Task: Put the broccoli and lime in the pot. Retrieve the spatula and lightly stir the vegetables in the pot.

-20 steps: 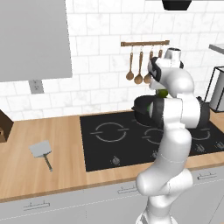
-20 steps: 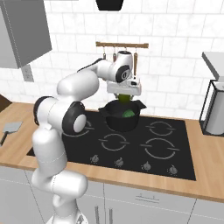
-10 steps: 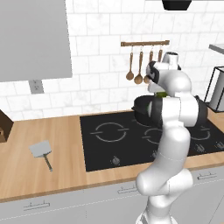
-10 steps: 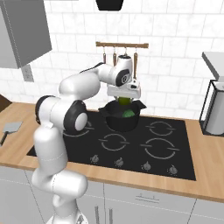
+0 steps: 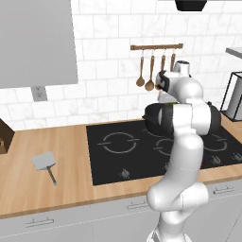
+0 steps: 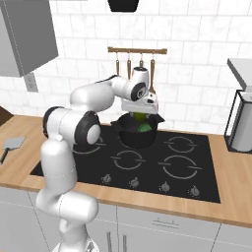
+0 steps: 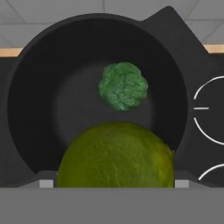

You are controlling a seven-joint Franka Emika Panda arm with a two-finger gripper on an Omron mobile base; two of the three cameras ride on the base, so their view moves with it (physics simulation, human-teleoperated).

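From the left base view, my own arm blocks most of what I work on; the pot (image 5: 153, 119) shows as a black bulge behind my forearm on the back of the cooktop (image 5: 118, 156); the spatula (image 5: 45, 164) lies flat on the wooden counter (image 5: 42, 189), well apart from the cooktop's left edge, blade toward the wall and handle toward the front; that stretch of counter around it is open.

From the right base view, my pincer (image 6: 140, 117) hangs directly above the pot (image 6: 139, 136), pointing down into it; the lime (image 6: 141, 117) sits between my fingers, above the rim; a second green shape lower inside the pot is the broccoli (image 6: 145, 128); the wooden spoons (image 6: 129, 74) hang on the wall rail just behind my wrist, so room is tight at the back and freer toward the front burners.

From the hand view, the lime (image 7: 116, 155) fills the space right at my fingertips, with my jaws spread nearly as wide as they go around it; I cannot tell whether the pads press it or have let go; the broccoli (image 7: 123, 85) rests on the pot (image 7: 26, 100) floor beyond the lime, near the middle, clear of the wall all round.
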